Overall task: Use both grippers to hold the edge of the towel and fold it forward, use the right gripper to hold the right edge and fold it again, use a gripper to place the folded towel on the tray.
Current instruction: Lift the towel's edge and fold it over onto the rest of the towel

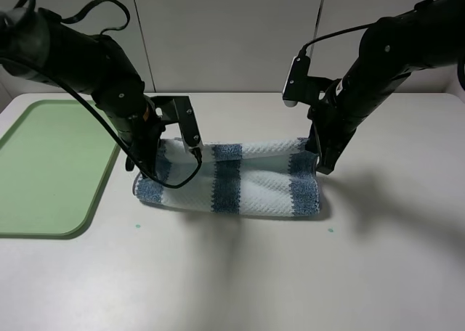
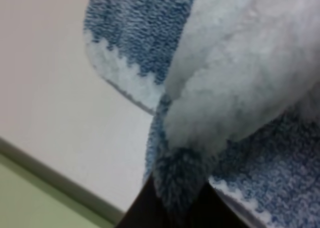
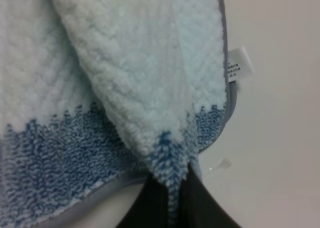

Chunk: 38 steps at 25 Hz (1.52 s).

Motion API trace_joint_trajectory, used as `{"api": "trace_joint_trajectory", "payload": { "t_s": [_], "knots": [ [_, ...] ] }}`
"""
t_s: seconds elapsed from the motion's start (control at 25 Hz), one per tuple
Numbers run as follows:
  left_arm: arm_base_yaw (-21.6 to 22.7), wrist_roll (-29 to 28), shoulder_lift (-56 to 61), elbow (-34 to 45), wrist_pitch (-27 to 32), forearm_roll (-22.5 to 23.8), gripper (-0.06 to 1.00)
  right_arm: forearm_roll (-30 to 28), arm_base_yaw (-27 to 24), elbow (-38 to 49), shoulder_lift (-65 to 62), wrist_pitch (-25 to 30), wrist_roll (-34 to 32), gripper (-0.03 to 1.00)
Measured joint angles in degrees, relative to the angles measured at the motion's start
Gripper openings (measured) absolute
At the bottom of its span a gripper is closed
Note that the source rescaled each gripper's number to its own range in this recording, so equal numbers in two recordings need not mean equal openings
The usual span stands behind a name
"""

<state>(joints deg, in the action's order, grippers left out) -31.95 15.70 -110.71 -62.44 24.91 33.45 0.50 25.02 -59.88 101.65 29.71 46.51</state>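
The striped towel (image 1: 240, 178) lies on the table's middle, its rear edge lifted and curling forward. My left gripper (image 1: 145, 160) is shut on the towel's left end; the left wrist view shows cloth (image 2: 240, 88) pinched between the black fingers (image 2: 145, 208). My right gripper (image 1: 320, 157) is shut on the towel's right end; the right wrist view shows the cloth (image 3: 140, 88) pinched between its fingers (image 3: 200, 203), with the grey hem (image 3: 231, 103) and a white label (image 3: 239, 64) beside. The light-green tray (image 1: 51, 168) lies at the left.
The white table (image 1: 254, 273) extends in front of the towel. A pale wall (image 1: 232, 33) stands behind. The tray's rim (image 2: 55, 183) shows near the left gripper in the left wrist view. Black cables loop from both arms.
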Motion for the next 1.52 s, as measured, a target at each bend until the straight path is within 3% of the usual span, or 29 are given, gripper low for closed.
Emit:
{"api": "trace_joint_trajectory", "payload": {
  "t_s": [0.28, 0.52, 0.96, 1.12, 1.32, 1.4, 1.52],
  "knots": [
    [0.00, -0.26, -0.11, 0.00, -2.75, 2.09, 0.00, -0.92, 0.00, 0.00, 0.00, -0.54, 0.00, 0.00],
    [0.00, -4.46, -0.11, 0.00, -3.54, 6.92, 0.00, -0.98, 0.00, 0.00, 0.00, -0.85, 0.00, 0.00],
    [0.00, -5.22, -0.11, 0.00, -5.08, 7.63, 0.00, -0.98, 0.00, 0.00, 0.00, -1.82, 0.00, 0.01],
    [0.00, -5.26, -0.11, 0.00, -5.34, 7.73, 0.09, -0.98, 0.00, 0.00, 0.00, -1.94, -0.05, 0.22],
    [0.00, -5.49, 0.09, 0.00, -5.54, 9.97, 0.50, -1.27, 0.00, 0.00, 0.00, -3.37, -1.30, 0.70],
    [0.00, -5.98, 0.98, 0.00, -5.97, 10.58, 0.64, -1.40, 0.00, 0.00, 0.00, -4.88, -2.84, 0.82],
    [0.00, -7.07, 2.31, -0.75, -6.40, 10.76, 0.73, -1.65, 0.00, 0.00, 0.00, -6.98, -5.22, 0.92]
  ]
}}
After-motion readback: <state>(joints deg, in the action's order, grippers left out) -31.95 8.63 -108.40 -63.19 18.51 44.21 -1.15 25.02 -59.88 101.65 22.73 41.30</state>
